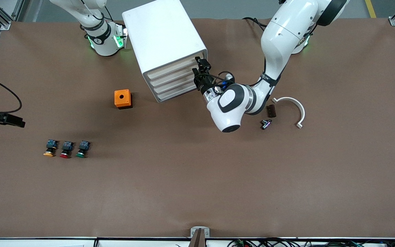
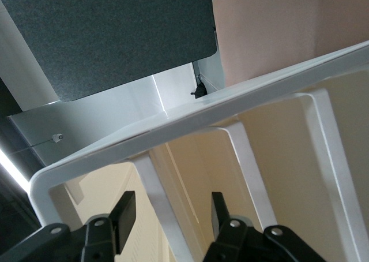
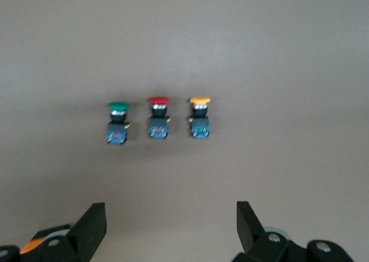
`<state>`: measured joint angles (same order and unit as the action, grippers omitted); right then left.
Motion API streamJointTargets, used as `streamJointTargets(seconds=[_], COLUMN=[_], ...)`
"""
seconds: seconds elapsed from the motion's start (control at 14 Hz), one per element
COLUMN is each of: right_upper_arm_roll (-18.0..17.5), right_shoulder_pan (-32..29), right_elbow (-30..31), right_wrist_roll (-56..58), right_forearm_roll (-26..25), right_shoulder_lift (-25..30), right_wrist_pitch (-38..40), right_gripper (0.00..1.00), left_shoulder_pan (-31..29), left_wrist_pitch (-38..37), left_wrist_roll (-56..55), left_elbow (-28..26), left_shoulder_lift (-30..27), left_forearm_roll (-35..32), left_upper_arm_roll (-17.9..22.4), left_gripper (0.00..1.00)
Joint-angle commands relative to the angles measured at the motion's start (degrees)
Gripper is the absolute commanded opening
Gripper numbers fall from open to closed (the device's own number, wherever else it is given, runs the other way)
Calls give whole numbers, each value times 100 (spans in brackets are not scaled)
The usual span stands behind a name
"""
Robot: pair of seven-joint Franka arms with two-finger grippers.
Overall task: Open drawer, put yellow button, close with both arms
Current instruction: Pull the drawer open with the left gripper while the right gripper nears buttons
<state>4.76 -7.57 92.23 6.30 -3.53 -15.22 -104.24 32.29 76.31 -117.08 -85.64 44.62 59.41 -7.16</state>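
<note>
Left gripper (image 2: 170,216) at cabinet (image 1: 165,44) front, fingers apart astride a drawer (image 1: 173,73) rib, no grip. Right gripper (image 3: 170,224) spread wide, empty, over table near buttons.

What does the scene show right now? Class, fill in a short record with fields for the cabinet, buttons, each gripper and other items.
cabinet: white cabinet, four drawers, all shut
buttons: yellow button, red button and green button in a row, toward the right arm's end
left gripper: left gripper at the cabinet's drawer fronts, fingers either side of a white rib
right gripper: right gripper open, over the table near the buttons, holding nothing
other items: orange box beside the cabinet; white curved bracket; two small dark parts
</note>
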Motion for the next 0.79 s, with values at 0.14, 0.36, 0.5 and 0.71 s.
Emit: streamJointTargets(seconds=[0.14,0.36,0.5,0.71], right_upper_arm_roll=[-89,-89,-106,-124], right_shoulder_pan=[-542,-614,-632,-614], right_elbow=[786,1374,1509,1509], right_wrist_roll=[828,829,820,908], right_forearm_roll=[-60,-33,123,362], right_shoulder_lift=[-331,-595,-876,-1236], right_wrist_pitch=[-1745,-2852,-3189,-3487], right_gripper=[100,100,100,100], left_shoulder_pan=[207,216,207,155], left_wrist_pitch=[-28,-37,-28,-19], left_wrist_roll=[-96,-96,-96,-261], left_elbow=[21,21,21,13], left_shoulder_lift=[11,2,11,29], left_forearm_roll=[308,326,317,317], left_upper_arm_roll=[39,39,74,100], left_gripper=[34,14,7,7])
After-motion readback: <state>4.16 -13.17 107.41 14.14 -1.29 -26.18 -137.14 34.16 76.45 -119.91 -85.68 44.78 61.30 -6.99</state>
